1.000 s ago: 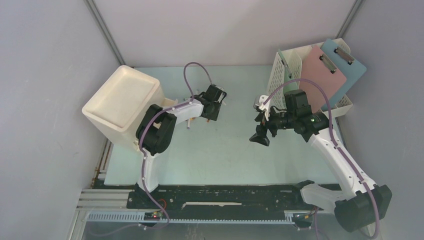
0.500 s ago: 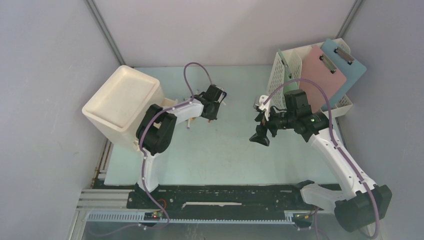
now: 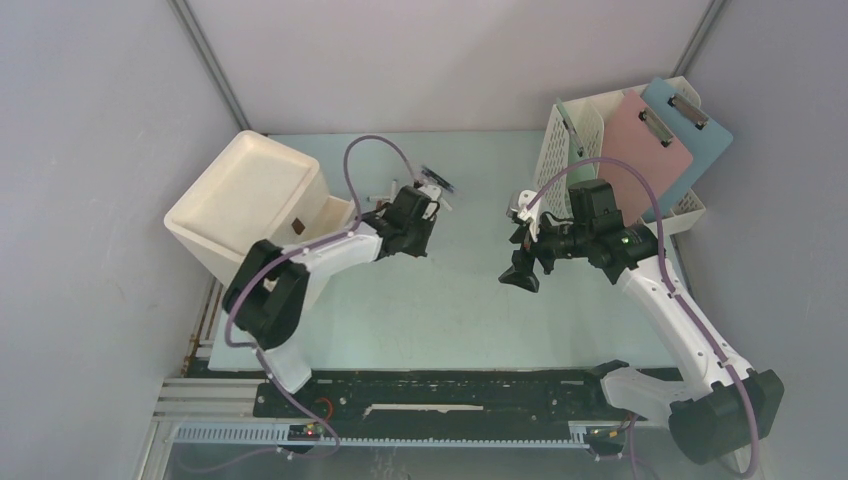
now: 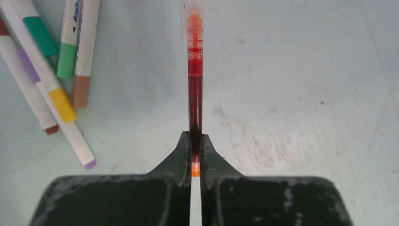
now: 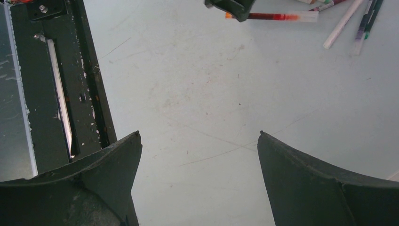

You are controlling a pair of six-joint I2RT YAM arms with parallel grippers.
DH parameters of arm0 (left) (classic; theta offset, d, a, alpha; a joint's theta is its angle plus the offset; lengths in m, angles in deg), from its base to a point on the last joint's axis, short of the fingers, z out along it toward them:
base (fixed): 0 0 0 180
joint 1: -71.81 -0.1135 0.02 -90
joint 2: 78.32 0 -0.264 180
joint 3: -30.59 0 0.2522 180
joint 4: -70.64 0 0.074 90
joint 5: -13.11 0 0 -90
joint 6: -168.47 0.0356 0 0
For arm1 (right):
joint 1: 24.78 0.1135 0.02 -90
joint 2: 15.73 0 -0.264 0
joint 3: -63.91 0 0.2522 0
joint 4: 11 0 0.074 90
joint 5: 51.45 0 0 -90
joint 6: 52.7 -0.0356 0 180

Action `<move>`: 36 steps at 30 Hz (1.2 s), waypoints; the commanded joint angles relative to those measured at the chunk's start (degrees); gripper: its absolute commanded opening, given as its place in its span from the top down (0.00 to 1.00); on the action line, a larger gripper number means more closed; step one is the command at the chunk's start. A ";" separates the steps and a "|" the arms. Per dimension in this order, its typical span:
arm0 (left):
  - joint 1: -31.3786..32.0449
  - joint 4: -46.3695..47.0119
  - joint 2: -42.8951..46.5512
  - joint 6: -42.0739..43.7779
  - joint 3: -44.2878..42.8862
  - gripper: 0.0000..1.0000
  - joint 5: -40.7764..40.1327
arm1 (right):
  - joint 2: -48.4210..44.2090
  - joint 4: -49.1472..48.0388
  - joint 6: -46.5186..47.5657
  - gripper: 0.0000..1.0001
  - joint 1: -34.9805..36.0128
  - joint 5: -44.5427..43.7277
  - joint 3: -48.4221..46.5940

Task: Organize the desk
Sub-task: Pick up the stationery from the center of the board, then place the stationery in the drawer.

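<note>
**A:** Front edge first?

**B:** Black rail (image 3: 450, 385). Behind it the desk (image 3: 450, 320), pale mint, running under both arms to the back wall.

**A:** Right gripper (image 5: 197, 135)?

**B:** Jaws wide apart, empty, above the desk's right half. Unmoved.

**A:** Left gripper (image 4: 195, 141)?

**B:** Changed. The jaws were parted a second ago and are now pinched on a red pen (image 4: 195, 80) at its orange end. The arm has swung left. Whether the pen is lifted is unclear.

**A:** Further back?

**B:** Loose markers (image 4: 67, 59) beside the pen. White bin (image 3: 245, 195) at the left edge, file rack (image 3: 575, 150) in the far right corner. The pickup looks secured; stowing the pen is likely next, and the markers are outstanding.
</note>
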 commanded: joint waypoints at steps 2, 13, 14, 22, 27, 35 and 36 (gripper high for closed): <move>0.89 6.56 12.99 -1.04 8.26 1.00 1.13 | -0.81 0.06 1.07 0.00 0.30 0.40 0.04; 1.21 3.59 37.16 -1.90 19.45 1.00 -13.59 | -0.34 0.10 0.98 0.00 0.30 0.29 0.06; 1.21 2.71 38.72 -1.67 19.83 1.00 -15.54 | -0.27 0.10 0.98 0.00 0.32 0.31 0.06; 0.94 -6.33 43.11 -0.26 19.35 1.00 -34.73 | 0.28 0.02 0.89 0.00 0.33 0.36 0.12; -0.01 -9.23 42.25 -0.21 18.93 1.00 -41.51 | 0.43 0.14 0.89 0.00 0.32 0.49 0.11; -0.37 -12.46 39.10 1.46 17.41 1.00 -49.74 | 0.80 0.11 0.98 0.00 0.39 0.57 0.12; -0.43 -12.73 38.66 1.55 17.31 0.99 -50.80 | 0.81 0.14 0.98 0.00 0.46 0.57 0.08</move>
